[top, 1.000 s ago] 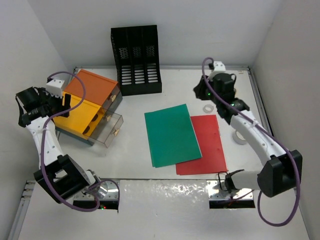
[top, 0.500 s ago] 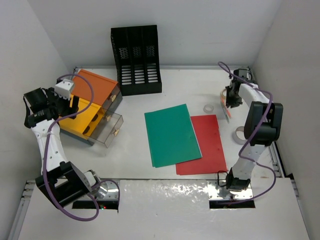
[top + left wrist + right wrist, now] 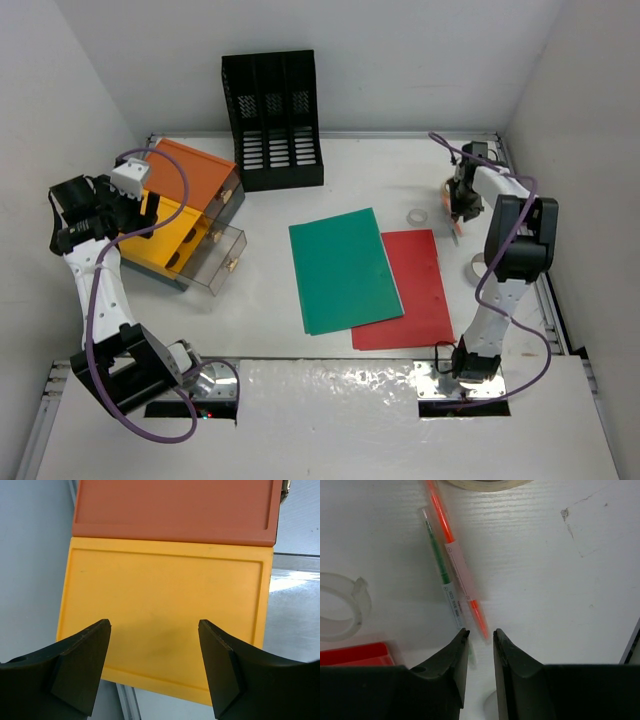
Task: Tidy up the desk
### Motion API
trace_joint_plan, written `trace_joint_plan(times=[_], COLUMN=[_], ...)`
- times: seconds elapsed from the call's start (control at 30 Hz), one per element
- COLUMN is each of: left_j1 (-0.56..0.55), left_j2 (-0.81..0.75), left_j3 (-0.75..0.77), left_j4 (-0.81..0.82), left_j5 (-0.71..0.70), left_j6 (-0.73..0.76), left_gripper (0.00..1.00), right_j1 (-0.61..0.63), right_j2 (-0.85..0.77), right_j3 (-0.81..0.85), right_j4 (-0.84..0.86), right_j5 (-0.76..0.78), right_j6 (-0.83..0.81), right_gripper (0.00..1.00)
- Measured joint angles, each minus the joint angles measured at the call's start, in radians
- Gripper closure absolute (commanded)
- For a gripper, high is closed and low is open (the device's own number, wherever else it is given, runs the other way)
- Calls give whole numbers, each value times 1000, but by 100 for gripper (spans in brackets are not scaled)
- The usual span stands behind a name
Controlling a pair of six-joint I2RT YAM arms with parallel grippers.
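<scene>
Now, at the far right of the desk (image 3: 270, 330), the right gripper (image 3: 480, 632) is held narrowly apart, empty, with the orange pen (image 3: 462, 577) just ahead, its long axis running away from the claw. The left gripper (image 3: 155, 625), spread wide, is parked over the drawer box (image 3: 165, 610).

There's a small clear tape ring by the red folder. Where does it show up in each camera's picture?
Top external: the clear tape ring lies right of centre, just beyond the far edge of the red folder.
Left wrist: not in it; that view faces the orange-and-yellow drawer box.
Right wrist: at the left edge, just above the red folder's corner.
Shared landmark: the red folder.
</scene>
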Motion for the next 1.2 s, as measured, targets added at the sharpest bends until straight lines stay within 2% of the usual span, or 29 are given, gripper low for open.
trace_joint_plan(times=[0.63, 0.77, 0.87, 1.2], left_j1=[-13, -15, -19, -26], left_j2=[0, 0, 0, 0], left_j3=[0, 0, 0, 0], left_j4=[-13, -21, -21, -25], left_j5=[-31, -35, -35, -35], left_j6=[4, 8, 9, 18], left_gripper=[30, 30, 30, 29], right_j1=[-14, -15, -19, -23], right_j2=[77, 77, 77, 57], right_j3=[3, 2, -3, -32], right_j4=[43, 47, 53, 78], right_j5=[-1, 3, 2, -16], right_j6=[-58, -77, -87, -106], right_gripper=[73, 82, 99, 100])
